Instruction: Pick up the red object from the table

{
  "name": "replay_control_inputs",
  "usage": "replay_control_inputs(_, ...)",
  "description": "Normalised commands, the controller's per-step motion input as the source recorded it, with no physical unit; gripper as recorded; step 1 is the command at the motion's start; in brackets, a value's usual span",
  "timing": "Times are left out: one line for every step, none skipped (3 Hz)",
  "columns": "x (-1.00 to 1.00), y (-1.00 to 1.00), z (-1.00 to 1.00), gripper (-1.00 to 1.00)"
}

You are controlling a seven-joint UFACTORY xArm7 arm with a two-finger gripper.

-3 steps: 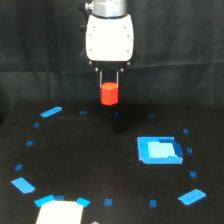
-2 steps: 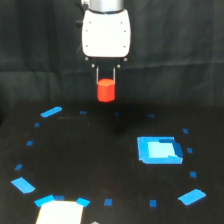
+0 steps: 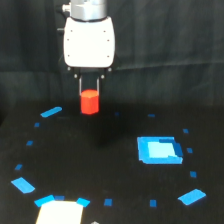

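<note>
A flat black matte surface (image 3: 100, 170) is seen, backed by dark cloth. Small blue tape marks (image 3: 51, 111) are laid on it in a rough ring, with larger pieces at the near left (image 3: 22, 185) and near right (image 3: 192, 196) of the exterior view. A bright blue square patch (image 3: 159, 150) lies flat toward the exterior view's right. A pale rectangular piece (image 3: 59, 212), edged in blue, is seen at the bottom edge.

Gripper (image 3: 89, 94) up top w/ block (image 3: 89, 102) betw. its fingers, seemingly above table (image 3: 100, 165); square patch (image 3: 159, 150) lower, exterior view's right.
</note>
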Motion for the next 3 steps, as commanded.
replay_control_inputs(-0.37, -1.0, -1.0, -0.95)
replay_control_inputs(0.14, 0.04, 0.6, -1.0)
replay_control_inputs(0.11, 0.68, 1.0, -1.0)
